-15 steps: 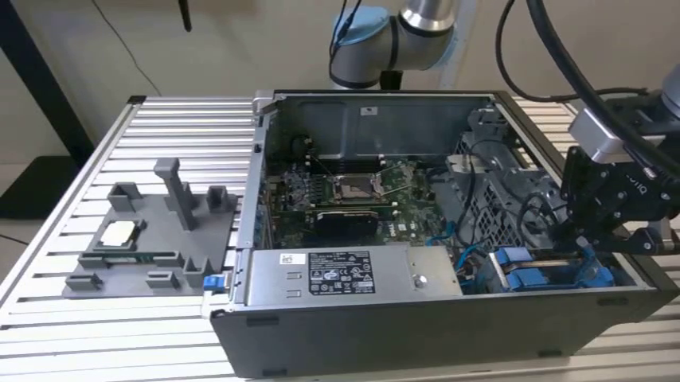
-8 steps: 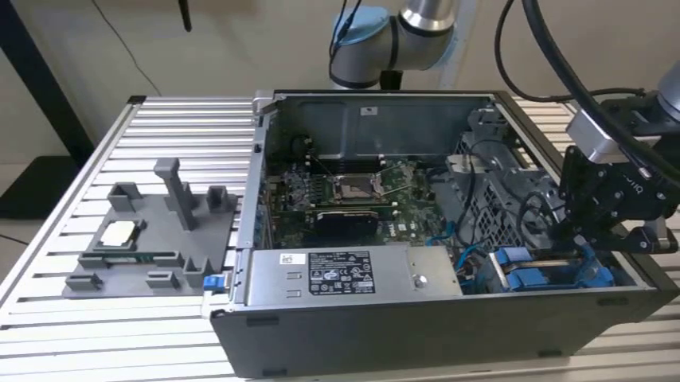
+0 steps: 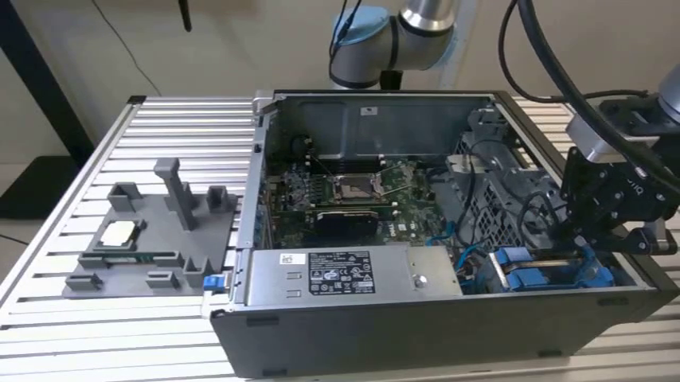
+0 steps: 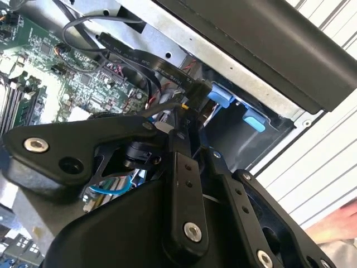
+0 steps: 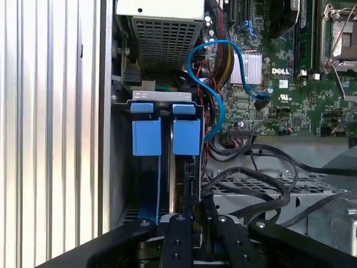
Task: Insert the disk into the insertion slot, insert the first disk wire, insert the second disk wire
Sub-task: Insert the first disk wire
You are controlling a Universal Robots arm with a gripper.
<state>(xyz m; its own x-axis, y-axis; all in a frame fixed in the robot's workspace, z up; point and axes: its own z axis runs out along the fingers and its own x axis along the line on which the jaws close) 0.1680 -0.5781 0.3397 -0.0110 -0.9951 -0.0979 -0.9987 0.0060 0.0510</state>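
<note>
Your gripper (image 3: 595, 235) hangs low inside the open computer case (image 3: 425, 334), at the exterior view's right, right over the insertion slot (image 3: 547, 274). In both wrist views its fingers (image 5: 178, 234) come together to a point with almost no gap between the tips, so call the jaws closed. A black cable (image 4: 134, 111) ends right at the tips in the second wrist view. It is most likely pinched.

The disk (image 5: 187, 167) stands edge-on in the insertion slot, a dark slab under the blue caddy tabs (image 5: 186, 137). Two tabs sit side by side at the bay mouth, just beyond the gripper tips in the first wrist view. The label side is hidden.

A blue data cable (image 5: 215, 72) loops from the motherboard (image 5: 279, 84) down beside the tabs, and black cables lie over the perforated metal next to the bay.

In the exterior view, the power supply box (image 3: 340, 274) lies along the near wall of the case, beside the bay. The case sits on a slatted table (image 3: 64, 334) — a grey fixture tray (image 3: 149, 239) rests right beside the case at the exterior view's left.
</note>
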